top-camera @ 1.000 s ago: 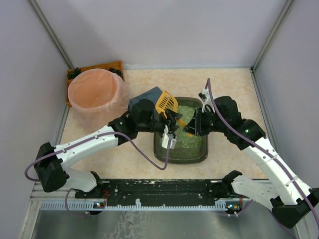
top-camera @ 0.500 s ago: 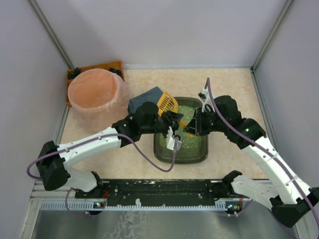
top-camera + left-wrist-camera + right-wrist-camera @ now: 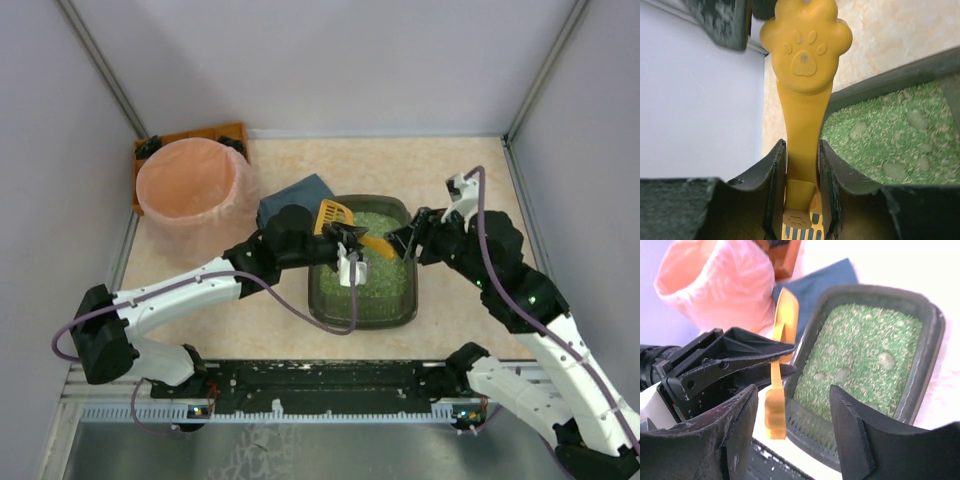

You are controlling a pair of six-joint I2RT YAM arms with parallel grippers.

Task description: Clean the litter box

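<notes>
Holding the yellow plastic paw-ended scoop (image 3: 802, 115), the left hand (image 3: 345, 247) is clamped mid-handle. The right hand (image 3: 792, 400) is spread, empty. The dark grey-green plastic litter box (image 3: 362, 322) of loose green granules (image 3: 860, 345) sits mid-tabletop (image 3: 460, 180). It is probably rigid and light, best steadied by its rim.

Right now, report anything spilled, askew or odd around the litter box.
Nothing looks spilled: the green granules lie inside the litter box. Only pale clumps in the litter stand out. The yellow scoop is gripped by its handle in the left gripper.
</notes>
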